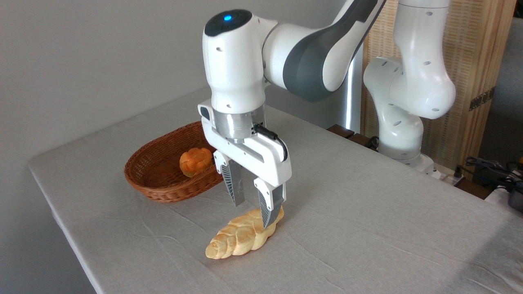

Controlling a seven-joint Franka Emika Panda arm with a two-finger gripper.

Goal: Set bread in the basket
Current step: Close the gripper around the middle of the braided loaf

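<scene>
Nearest lies the long braided golden bread on the grey cloth-covered counter, well short of the reddish-brown woven wicker basket. White pincer, jaws apart, straddles the bread's far end; gripped so off-centre, the loaf could droop and slip free.

- No text, label, brand, number or sign can be read anywhere in the camera view.
- The white arm bears no legible lettering; only a small blue light shows on its top cap.
</scene>
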